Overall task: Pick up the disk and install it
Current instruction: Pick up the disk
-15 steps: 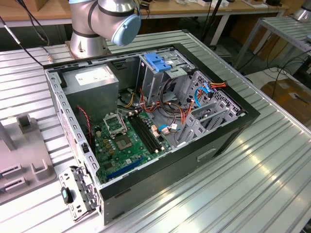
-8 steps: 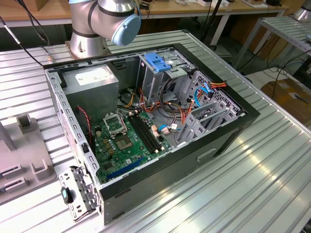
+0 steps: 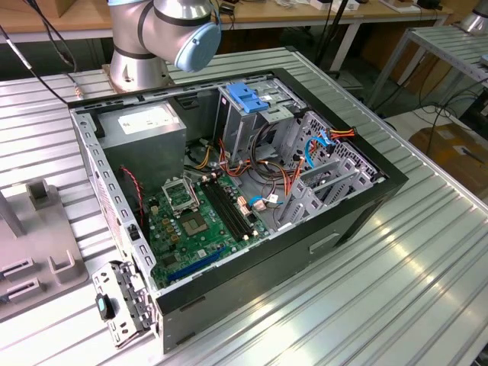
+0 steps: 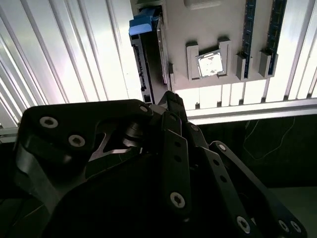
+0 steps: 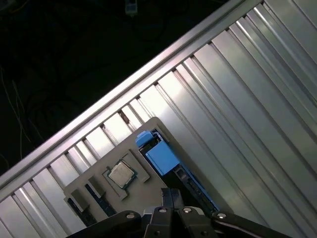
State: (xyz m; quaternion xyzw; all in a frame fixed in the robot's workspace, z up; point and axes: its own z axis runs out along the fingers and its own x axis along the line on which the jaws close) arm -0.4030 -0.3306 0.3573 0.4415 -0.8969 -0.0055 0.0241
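The disk [image 5: 159,154] stands on edge in a slot of a grey fixture plate [image 5: 89,184], its blue plastic rail facing the camera and its dark side running back under the gripper. The second wrist view shows the same disk [image 4: 144,24] at the plate's edge. My gripper [image 5: 172,193] hovers above the plate close to the disk, apart from it. Its black fingers [image 4: 171,99] are pressed together, shut on nothing. The open computer case [image 3: 366,206] lies on the ribbed metal table.
A processor chip [image 5: 120,173] and memory sticks [image 4: 249,29] sit in the fixture plate beside the disk. Inside the case are a tall metal cage with a light-blue latch [image 3: 248,95], a grey power-supply box [image 3: 145,126], a green motherboard [image 3: 198,221] and loose cables [image 3: 290,179].
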